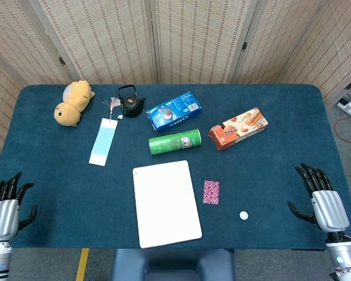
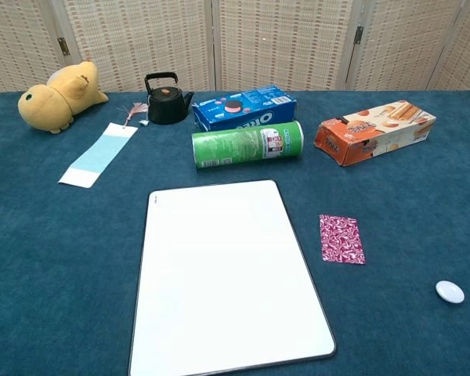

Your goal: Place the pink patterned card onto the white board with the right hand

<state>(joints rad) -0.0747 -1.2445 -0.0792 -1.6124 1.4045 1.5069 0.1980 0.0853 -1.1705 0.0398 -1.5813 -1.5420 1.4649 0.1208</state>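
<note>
Pink patterned card (image 1: pixel 211 192) flat, long axis front-to-back, beside white board (image 1: pixel 165 202); right hand (image 1: pixel 320 198) empty, spread.

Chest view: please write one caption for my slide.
Pink patterned card lies on blue cloth beside the white board, not yet picked up.

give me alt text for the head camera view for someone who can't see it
A pink patterned card lies flat on a blue table, just right of a bare white board. Both hands, left and right, rest open at the near corners, holding nothing. Snack boxes, a green can, a kettle and a plush toy sit farther back.
</note>
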